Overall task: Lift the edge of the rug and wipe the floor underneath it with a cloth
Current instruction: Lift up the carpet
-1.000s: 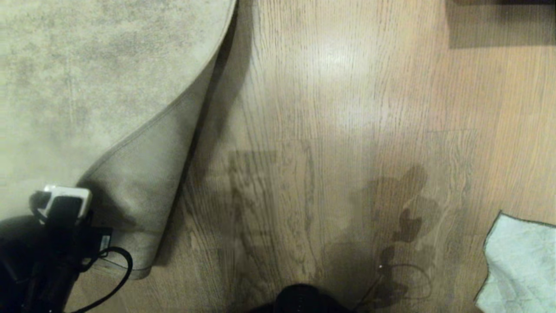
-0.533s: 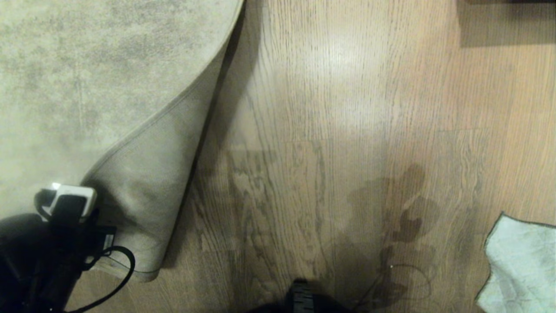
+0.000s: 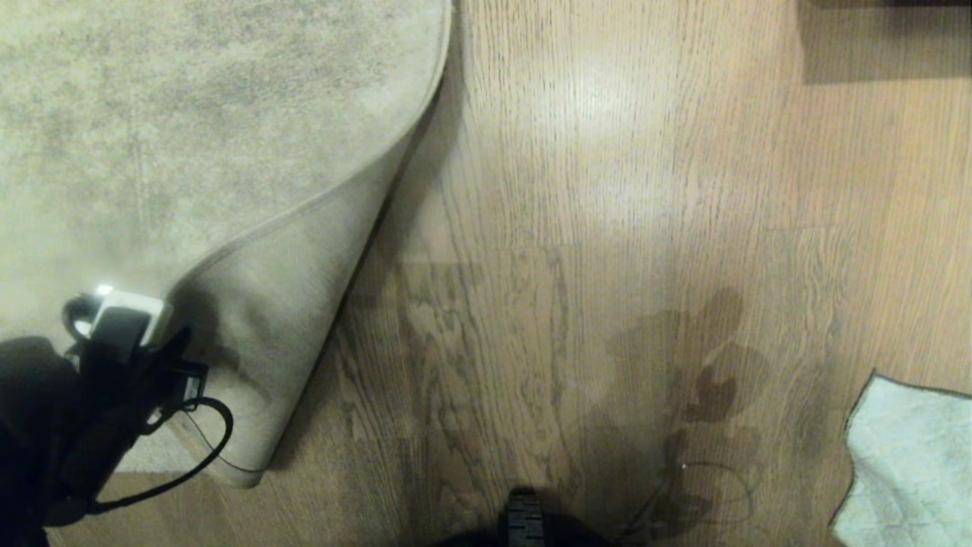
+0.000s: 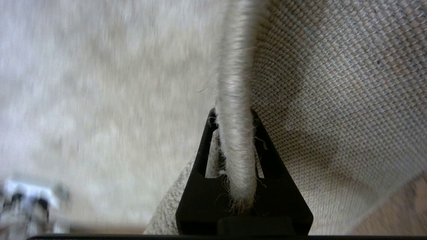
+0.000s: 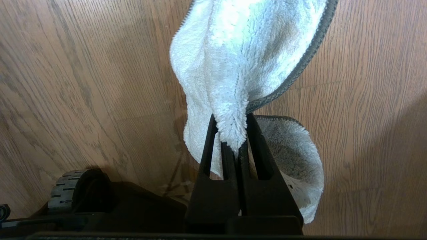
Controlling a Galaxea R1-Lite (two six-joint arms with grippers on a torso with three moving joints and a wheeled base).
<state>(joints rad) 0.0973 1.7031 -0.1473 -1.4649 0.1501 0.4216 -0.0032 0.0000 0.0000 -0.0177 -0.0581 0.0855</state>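
At the lower left of the head view, the left gripper (image 4: 234, 133) is clamped tight on the rug edge (image 4: 234, 100), the fuzzy border pinched between its two black fingers (image 4: 203, 156). From there the lifted corner of the rug (image 3: 281, 304) folds back over itself, its paler woven underside facing up. The fold line runs diagonally, from the near left corner up toward the far middle of the view. Beside it lies the floor (image 3: 577, 228), bare wood planks with grain running away from the robot. Off at the lower right, the right gripper (image 5: 233, 143) is closed on a bunched fold of the cloth (image 5: 247, 53), which hangs from it over the floor.
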